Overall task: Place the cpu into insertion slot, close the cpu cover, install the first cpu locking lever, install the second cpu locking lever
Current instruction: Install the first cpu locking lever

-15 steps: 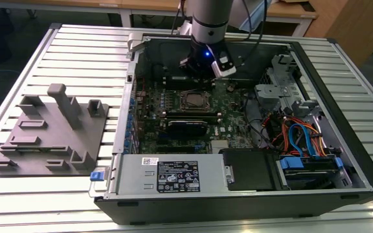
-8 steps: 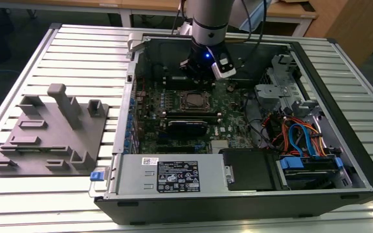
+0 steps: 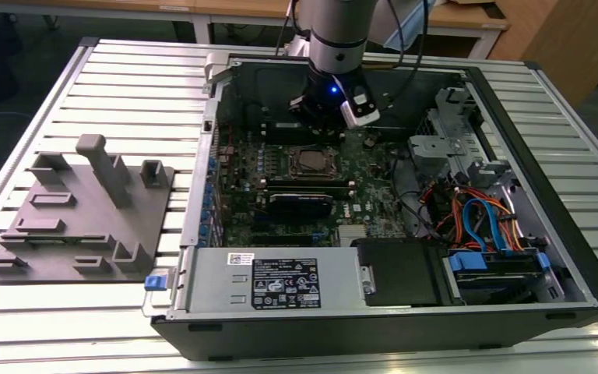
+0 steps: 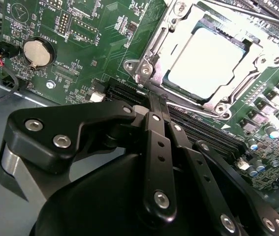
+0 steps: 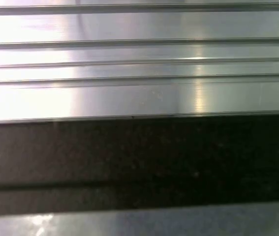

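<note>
Fingers (image 4: 153, 110): black, pressed together with nothing seen between them, tips at the socket's near edge.
Cpu (image 4: 210, 61): silvery top, seated in the insertion slot (image 3: 307, 162) just beyond the tips; cpu cover (image 4: 161, 51) lies down around it.
Markings: white printed legends on the green motherboard (image 4: 105, 44); white stickers on the power supply (image 3: 278, 284).

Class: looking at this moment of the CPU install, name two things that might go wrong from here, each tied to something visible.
1. The shut gripper sits close to the edge of the cpu cover; a slip might scrape the memory slots beside it.
2. The cpu lies under that cover; a skewed push may stress it.
</note>
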